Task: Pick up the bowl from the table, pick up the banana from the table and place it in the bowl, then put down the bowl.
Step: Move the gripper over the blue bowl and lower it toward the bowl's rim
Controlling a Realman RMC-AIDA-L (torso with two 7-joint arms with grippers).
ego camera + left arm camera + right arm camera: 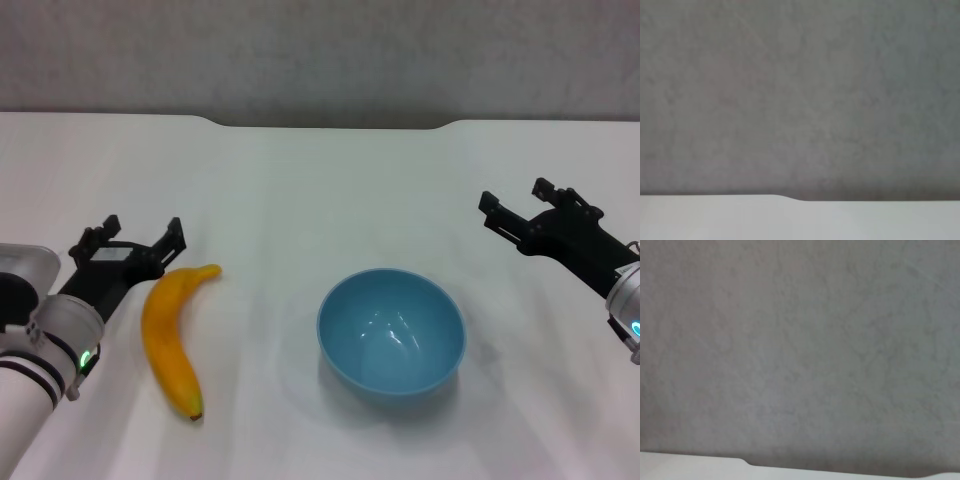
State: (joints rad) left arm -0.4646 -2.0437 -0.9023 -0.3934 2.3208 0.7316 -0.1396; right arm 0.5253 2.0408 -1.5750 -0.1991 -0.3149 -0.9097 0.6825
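Two grippers sit low over the table (300,180), one at each side, and neither holds anything. Left gripper (142,233) has its fingers spread wide, their tips pointing toward the far edge. Banana (170,335) lies flat just beside it, on its inner side: the stem end sits below the inner fingertip, clear of it, and the curved body runs back alongside the wrist, with the dark tip nearest the robot. Right gripper (514,201) is likewise open, its two fingers apart and aimed toward the table's middle. Bowl (391,334) stands upright on the table, nearer the robot than that gripper's tips and to their inner side, clearly apart from them. Bowl and banana lie between the two grippers, well apart from each other. Both wrist views show only the grey wall (800,95) and a strip of the table's far edge with its notch.
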